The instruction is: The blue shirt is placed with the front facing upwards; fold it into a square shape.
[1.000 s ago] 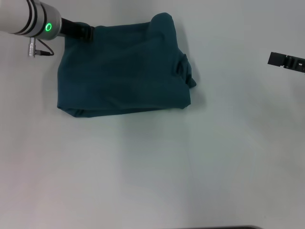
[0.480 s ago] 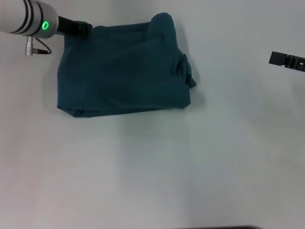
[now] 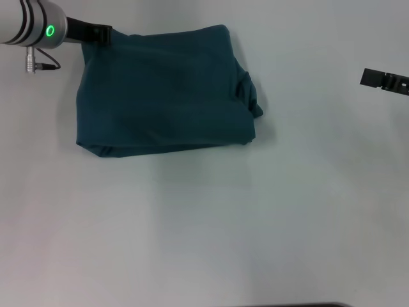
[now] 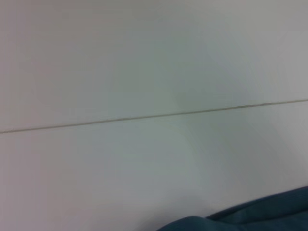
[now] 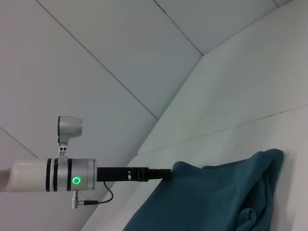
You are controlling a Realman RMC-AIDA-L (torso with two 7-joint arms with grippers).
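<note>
Since a second ago our left hand (image 3: 102, 34) has drawn back, and the raised bump on the blue shirt (image 3: 166, 89) has flattened. Folded on the table (image 3: 255, 217), the shirt's corner touches that hand; its grip we cannot tell. Our right hand (image 3: 374, 78) waits well apart.

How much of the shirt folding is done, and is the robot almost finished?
Mostly done, it seems. The blue shirt already lies folded into a rough rectangle on the white table, plain side up. The left gripper is at its far left corner. The right gripper waits off to the right, away from the cloth. Left to tidy: a bunched lump sticks out on the right edge.
</note>
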